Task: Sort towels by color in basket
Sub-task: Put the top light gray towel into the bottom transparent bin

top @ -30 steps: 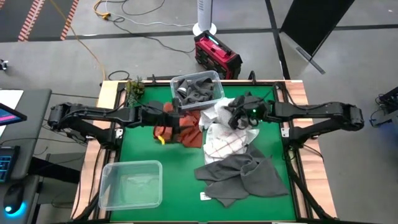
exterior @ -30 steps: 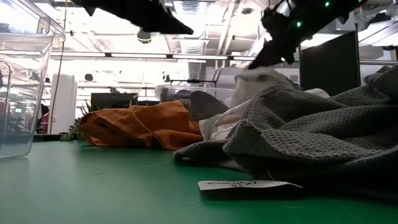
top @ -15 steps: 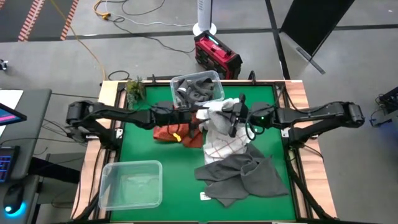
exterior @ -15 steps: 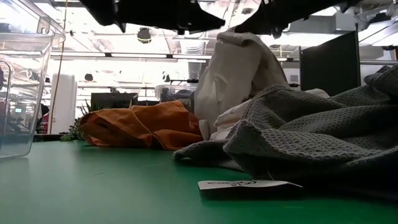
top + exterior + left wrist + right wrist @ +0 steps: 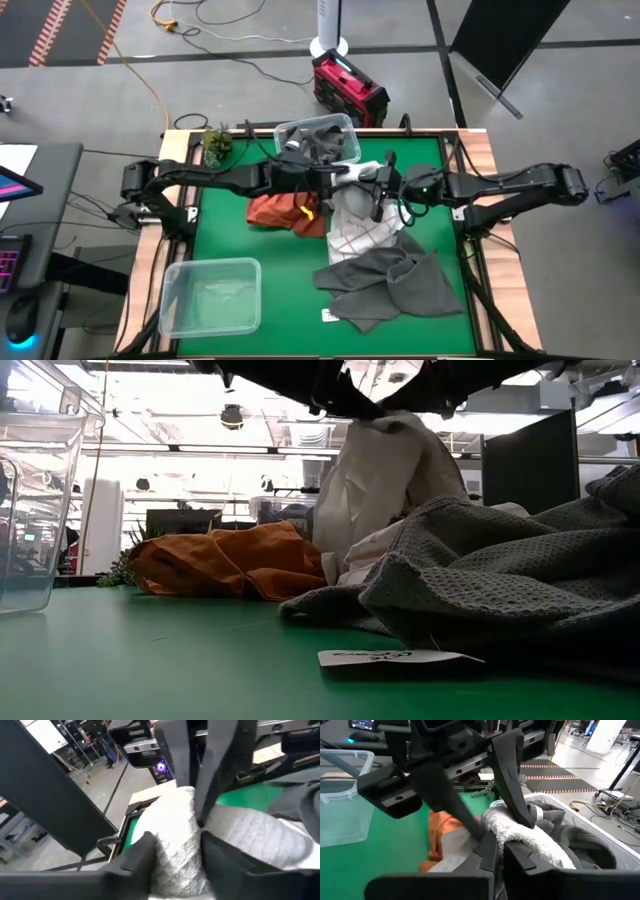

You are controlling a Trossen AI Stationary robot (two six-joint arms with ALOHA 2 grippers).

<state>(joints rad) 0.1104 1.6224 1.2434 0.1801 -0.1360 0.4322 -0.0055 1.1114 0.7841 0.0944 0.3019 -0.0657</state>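
A plain white towel (image 5: pixel 352 176) (image 5: pixel 385 480) is held up above the middle of the table, between both grippers. My right gripper (image 5: pixel 373 188) (image 5: pixel 500 847) reaches in from the right and is shut on it. My left gripper (image 5: pixel 337 178) (image 5: pixel 176 842) reaches in from the left, a finger against each side of the same bunch. On the table below lie a rust orange towel (image 5: pixel 283 212), a white towel with red grid lines (image 5: pixel 362 232) and a dark grey towel (image 5: pixel 392 282). My left gripper has the white towel's bunched top (image 5: pixel 175 827) between its two fingers, coming level from the table's left. The bunch fills the gap between the fingers (image 5: pixel 517 785). My right gripper pinches the same bunched top (image 5: pixel 522 837) between its fingers, level from the table's right. The towel hangs below, and its lower end (image 5: pixel 350 555) rests on the pile.
A clear bin (image 5: pixel 345 124) at the far edge holds dark grey cloths. Another clear bin (image 5: pixel 210 296) (image 5: pixel 30 510) stands at the near left. A small plant (image 5: pixel 217 140) is at the far left corner, and a paper tag (image 5: pixel 390 657) lies near the grey towel.
My right gripper has raised the white towel off the pile and carried it a little toward the table's left, so it now hangs from its top. My left gripper has moved toward the right, over the rust towel, up to the raised towel's top.
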